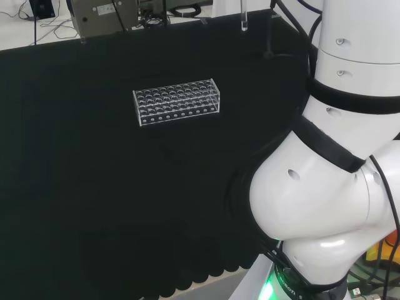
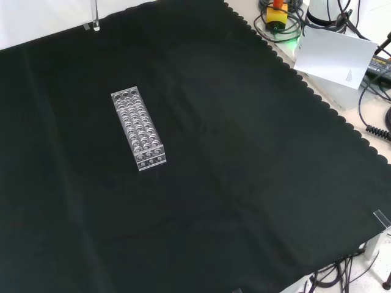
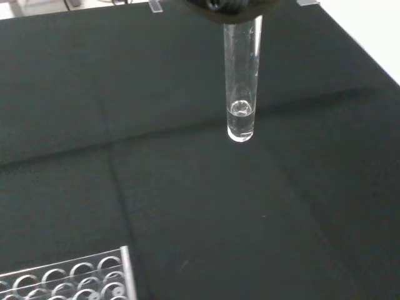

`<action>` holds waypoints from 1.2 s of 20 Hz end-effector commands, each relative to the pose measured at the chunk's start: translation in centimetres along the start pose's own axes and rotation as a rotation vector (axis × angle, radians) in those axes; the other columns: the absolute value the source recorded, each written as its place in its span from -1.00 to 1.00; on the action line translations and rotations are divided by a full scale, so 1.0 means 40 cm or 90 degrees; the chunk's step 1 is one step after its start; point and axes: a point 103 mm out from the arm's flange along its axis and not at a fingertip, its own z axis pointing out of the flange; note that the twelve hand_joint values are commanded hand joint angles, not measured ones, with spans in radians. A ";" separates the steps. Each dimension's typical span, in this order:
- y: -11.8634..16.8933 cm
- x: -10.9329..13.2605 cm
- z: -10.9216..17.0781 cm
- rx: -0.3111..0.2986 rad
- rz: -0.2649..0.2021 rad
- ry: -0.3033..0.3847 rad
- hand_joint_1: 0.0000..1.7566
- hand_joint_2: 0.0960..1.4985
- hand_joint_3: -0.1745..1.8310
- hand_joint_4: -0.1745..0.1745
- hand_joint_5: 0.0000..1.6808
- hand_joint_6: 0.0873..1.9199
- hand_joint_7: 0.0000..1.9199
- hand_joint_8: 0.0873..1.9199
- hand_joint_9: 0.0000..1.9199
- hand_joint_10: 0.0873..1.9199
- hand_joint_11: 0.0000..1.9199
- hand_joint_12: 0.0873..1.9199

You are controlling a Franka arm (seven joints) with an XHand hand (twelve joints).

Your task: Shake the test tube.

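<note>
1. Black cloth [image 2: 244, 183] covered the table, with a scalloped edge along its right side in the front view and along its near edge in the head view.
2. At the top of the wrist view a dark part of the hand [image 3: 228, 6] sat over the upper end of the test tube [image 3: 240, 94]; whether the fingers were curled round the tube could not be told.
3. The test tube hung upright above the cloth, clear, with a small amount of clear liquid in its rounded bottom. In the head view its lower end showed at the top edge, above the far side of the cloth; in the front view it showed at the top left.
4. A clear plastic test tube rack [image 1: 177, 102] stood on the cloth well apart from the tube, its rows of holes open at the top. In the front view it lay left of centre, its long side running away from the camera.
5. The arm's white links [image 1: 325, 187] stood at the right of the head view.
6. Beyond the cloth, the front view showed a white card [image 2: 335, 56], cables [image 2: 379, 79] and a yellow and red object [image 2: 276, 12] at the top right.
7. No print on anything could be read.
</note>
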 end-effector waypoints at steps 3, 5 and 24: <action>-0.021 0.184 0.024 0.013 -0.102 0.047 0.63 0.35 -1.00 -1.00 0.62 -1.00 0.37 -0.35 0.42 -0.52 0.52 -0.29; -0.030 0.253 0.032 0.017 -0.142 0.056 0.63 0.35 -1.00 -1.00 0.62 -1.00 0.37 -0.35 0.42 -0.52 0.51 -0.29; -0.147 0.720 -0.011 0.037 -0.373 0.162 0.63 0.35 -1.00 -1.00 0.62 -1.00 0.37 -0.35 0.42 -0.51 0.51 -0.29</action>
